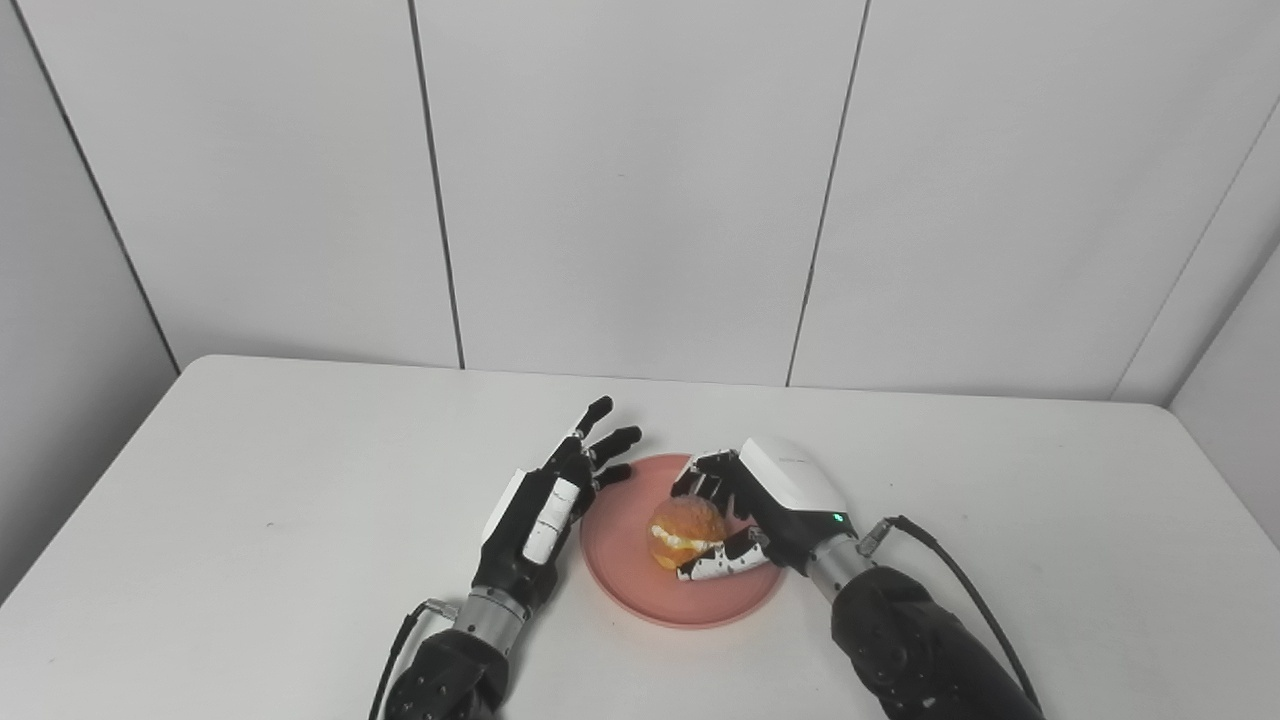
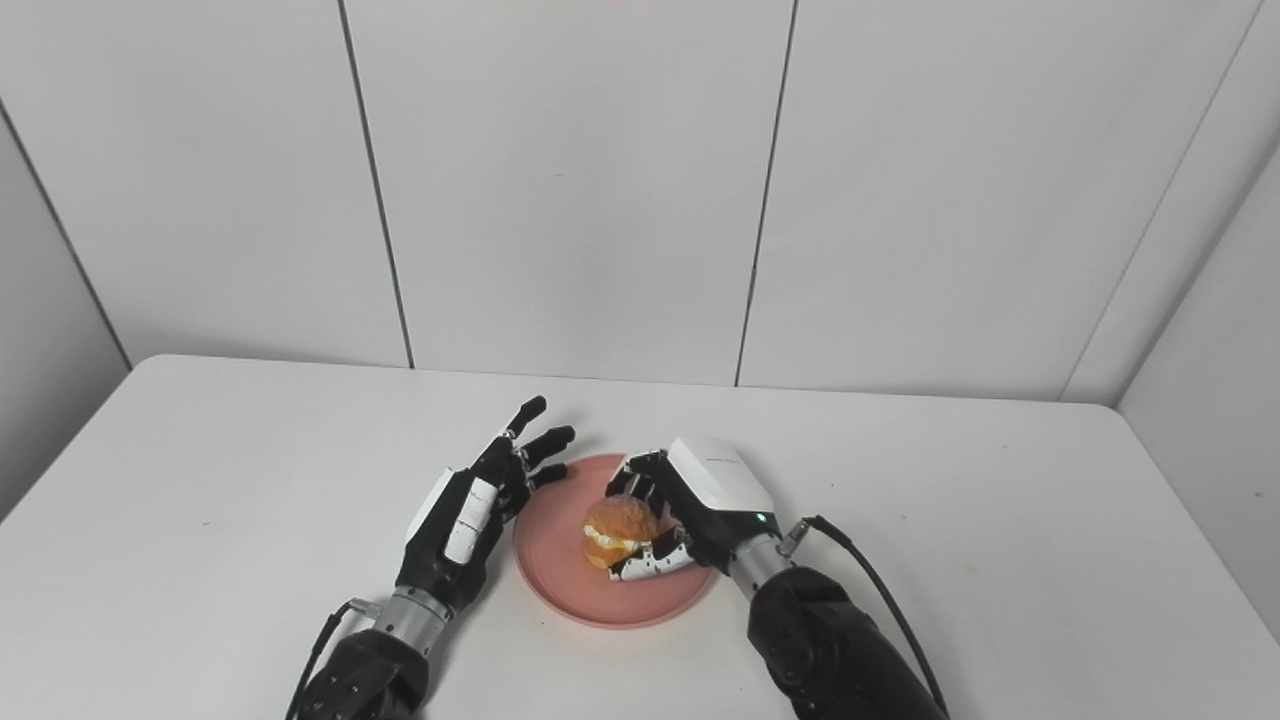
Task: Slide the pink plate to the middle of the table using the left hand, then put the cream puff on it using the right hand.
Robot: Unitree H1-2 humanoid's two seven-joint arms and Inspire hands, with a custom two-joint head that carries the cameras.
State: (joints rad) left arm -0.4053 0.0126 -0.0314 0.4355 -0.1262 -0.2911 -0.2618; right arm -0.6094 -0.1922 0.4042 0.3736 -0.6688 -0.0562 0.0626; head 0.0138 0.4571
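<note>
The pink plate [image 1: 622, 572] lies near the middle of the white table. The cream puff [image 1: 685, 528], golden with white filling, sits on the plate's middle. My right hand [image 1: 772, 498] is over the plate's right side, with its fingers curled behind the puff and its thumb against the puff's front, closed on it. My left hand [image 1: 545, 508] is open, fingers spread and pointing away from me. It rests at the plate's left rim and holds nothing. The same scene shows in the right eye view, with the puff [image 2: 620, 528] on the plate [image 2: 552, 562].
The white table [image 1: 250, 500] runs to a panelled wall at the back. Its left and right edges are near grey side walls. A black cable [image 1: 960, 570] loops from my right wrist over the table.
</note>
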